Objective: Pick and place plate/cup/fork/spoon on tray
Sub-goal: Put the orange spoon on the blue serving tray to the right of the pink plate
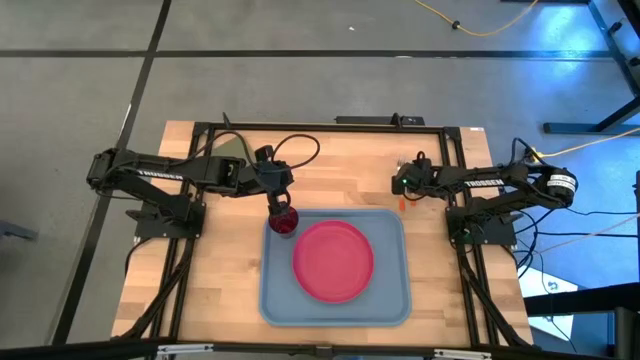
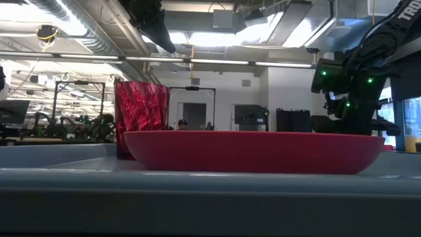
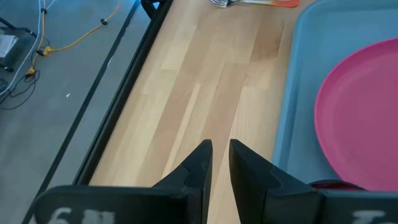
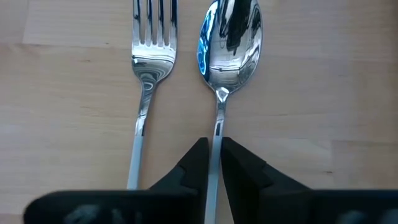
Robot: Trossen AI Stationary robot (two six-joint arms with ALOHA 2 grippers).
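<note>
The pink-red plate [image 1: 333, 260] lies flat in the light blue tray [image 1: 390, 300]. The dark red cup [image 1: 285, 222] stands upright on the tray's far left corner, beside the plate [image 2: 256, 151]. My left gripper [image 1: 282, 203] hovers just above the cup [image 2: 141, 118], shut and empty. The fork [image 4: 152, 50] and the spoon [image 4: 229, 43] lie side by side on the wood beyond the tray's far right corner. My right gripper [image 4: 214, 155] is down at the spoon, shut on its stem. My right gripper pinches the spoon's thin metal stem [image 4: 217, 134], just behind the bowl, between its two fingers. The fingers point down at the table and lie across the stem. The spoon lies flat on the wood, bowl up.
A small green pad [image 1: 232, 148] lies at the table's far left, under the left arm. The fork lies close beside the spoon, apart from my right fingers. Bare wood shows to the left and right of the tray [image 3: 298, 93].
</note>
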